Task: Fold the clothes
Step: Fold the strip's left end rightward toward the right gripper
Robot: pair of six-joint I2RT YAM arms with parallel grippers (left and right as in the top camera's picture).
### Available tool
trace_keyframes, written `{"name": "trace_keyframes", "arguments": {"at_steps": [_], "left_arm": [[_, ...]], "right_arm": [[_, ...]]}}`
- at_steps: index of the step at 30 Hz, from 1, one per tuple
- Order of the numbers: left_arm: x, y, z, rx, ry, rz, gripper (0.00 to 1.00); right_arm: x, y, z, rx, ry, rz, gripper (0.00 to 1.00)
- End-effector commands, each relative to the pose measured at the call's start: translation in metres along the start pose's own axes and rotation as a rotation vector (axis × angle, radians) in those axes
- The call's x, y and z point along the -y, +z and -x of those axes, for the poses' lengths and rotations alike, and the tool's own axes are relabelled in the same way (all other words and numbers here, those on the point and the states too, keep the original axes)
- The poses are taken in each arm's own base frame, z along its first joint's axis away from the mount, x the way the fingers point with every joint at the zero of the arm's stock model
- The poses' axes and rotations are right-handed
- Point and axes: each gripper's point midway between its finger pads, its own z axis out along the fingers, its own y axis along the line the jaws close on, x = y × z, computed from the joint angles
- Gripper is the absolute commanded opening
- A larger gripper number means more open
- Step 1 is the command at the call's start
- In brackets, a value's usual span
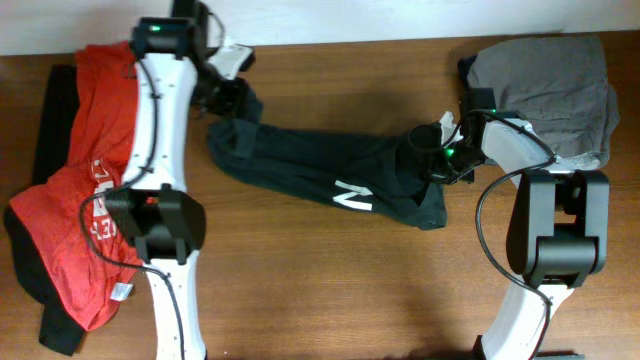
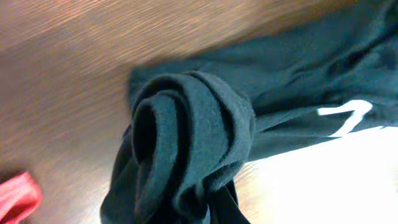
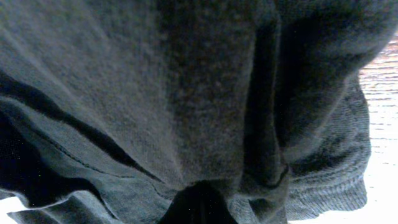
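black T-shirt [image 1: 300, 160] stretched across centre frame, left gripper [image 1: 232, 103] clamping its upper-left end, right gripper [image 1: 435, 152] clamping right end, red T-shirt [image 1: 90, 130] far left, grey garment [image 1: 545, 80] upper right

Brown wood-grain table [image 1: 330, 290], evenly lit

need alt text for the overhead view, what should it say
A dark T-shirt with a white letter lies bunched in a long band across a wooden table, one end gripped by the left hand, the other by the right hand. A red T-shirt lies at the left edge, a grey garment at the top right.
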Motion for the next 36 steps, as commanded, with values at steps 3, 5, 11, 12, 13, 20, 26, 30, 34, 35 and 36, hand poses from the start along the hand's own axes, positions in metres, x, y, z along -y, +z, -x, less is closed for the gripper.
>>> {"name": "trace_keyframes", "arguments": {"at_steps": [3, 5, 11, 12, 13, 20, 26, 30, 34, 35, 36], "left_arm": [[0.055, -0.012, 0.026, 0.084, 0.079, -0.015, 0.00], [0.070, -0.008, 0.033, 0.098, 0.095, -0.021, 0.01], [0.101, 0.007, 0.035, 0.082, 0.140, -0.044, 0.01], [0.106, 0.011, 0.034, 0.072, 0.147, -0.048, 0.01], [0.110, 0.017, 0.032, 0.059, 0.154, -0.053, 0.01], [0.135, 0.044, 0.022, 0.003, 0.174, -0.078, 0.20], [0.160, 0.049, 0.033, 0.045, 0.234, -0.085, 0.98], [0.153, 0.043, 0.038, 0.068, 0.228, -0.068, 0.99], [0.129, 0.034, 0.033, 0.051, 0.193, -0.056, 0.99], [0.124, 0.033, 0.029, 0.036, 0.197, -0.055, 0.99], [0.119, 0.032, 0.023, 0.015, 0.205, -0.055, 0.99]], "right_arm": [[0.004, 0.006, -0.004, -0.018, 0.020, -0.005, 0.04], [0.004, 0.006, -0.004, -0.018, 0.020, -0.005, 0.04], [0.004, 0.006, -0.004, -0.019, 0.020, -0.005, 0.04], [0.004, 0.006, -0.004, -0.019, 0.020, -0.005, 0.04], [0.004, 0.006, -0.004, -0.019, 0.020, -0.006, 0.04], [0.006, 0.006, -0.004, -0.019, 0.020, -0.016, 0.04], [0.006, 0.006, -0.004, -0.018, 0.020, -0.016, 0.04], [0.006, 0.006, -0.005, -0.024, 0.022, -0.017, 0.04], [0.007, 0.006, -0.006, -0.028, 0.024, -0.026, 0.04], [0.007, 0.006, -0.006, -0.028, 0.024, -0.025, 0.04], [0.007, 0.006, -0.006, -0.028, 0.024, -0.025, 0.04]]}}
